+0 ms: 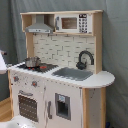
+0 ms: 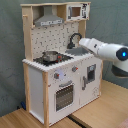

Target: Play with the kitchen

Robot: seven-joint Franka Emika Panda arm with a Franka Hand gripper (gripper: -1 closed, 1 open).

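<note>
Against a grey curtain stands the kitchen [image 1: 60,75] on wooden tabletops [image 2: 95,112] — pale wood and white panels, with a grey hood [image 1: 40,25], a microwave [image 1: 74,23], a black faucet [image 1: 84,59] over the sink [image 1: 74,74], and a small metal pot [image 1: 33,62] on the hob [image 1: 37,66]. No writing on it can be read. In the second exterior view the white arm [image 2: 105,50] reaches in from the second exterior view's right, over the counter end near the sink — whether its fingers are apart or closed I cannot tell.
</note>
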